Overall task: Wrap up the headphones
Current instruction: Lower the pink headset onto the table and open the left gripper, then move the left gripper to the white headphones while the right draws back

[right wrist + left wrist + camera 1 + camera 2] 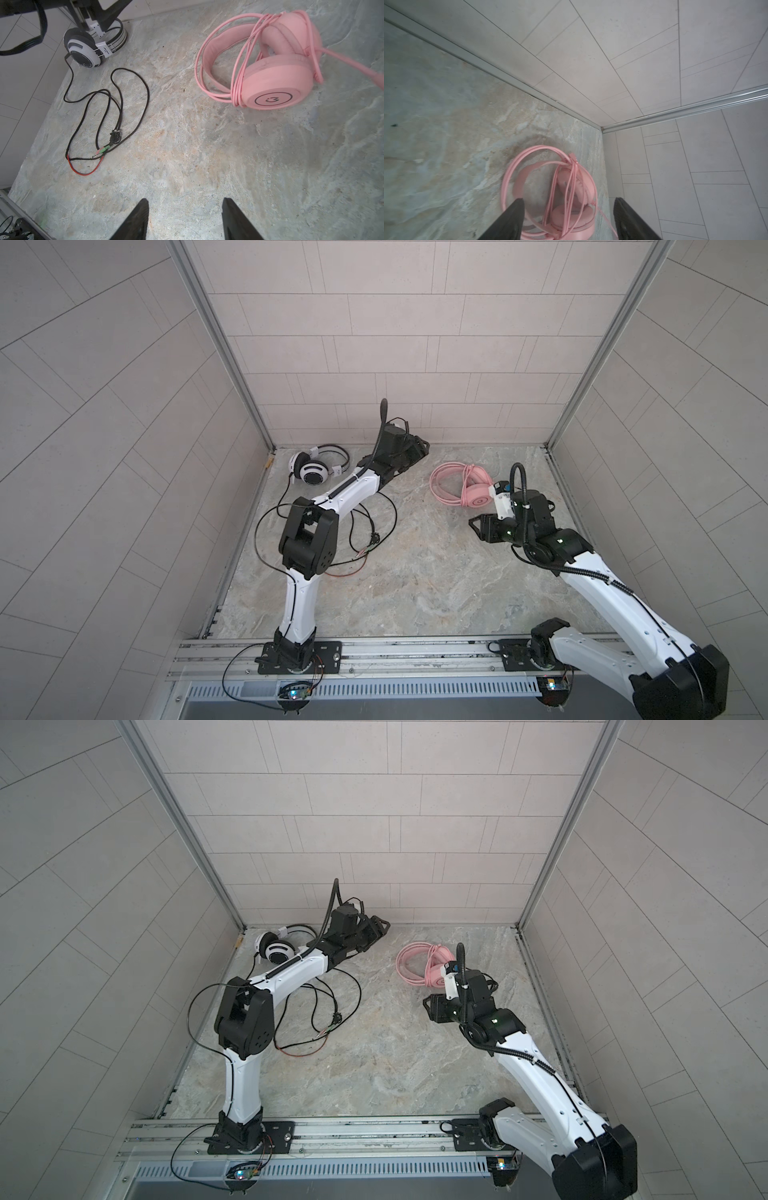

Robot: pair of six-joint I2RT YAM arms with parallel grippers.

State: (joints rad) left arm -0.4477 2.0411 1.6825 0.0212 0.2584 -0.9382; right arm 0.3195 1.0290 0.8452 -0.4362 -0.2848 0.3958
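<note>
Left jaws and right jaws both apart, empty. Pink headset (276,83) lies far right, cord seemingly wrapped. White headset (309,472) sits far left on the table (415,593), black cable (148,95) sprawled. I'd gather it from the plug end, loop by loop.

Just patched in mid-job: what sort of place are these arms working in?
Probably a lab robot test cell: the left arm and right arm bolt to an aluminium rail, and the marble-look tabletop is boxed in on three sides by tiled panels.
</note>
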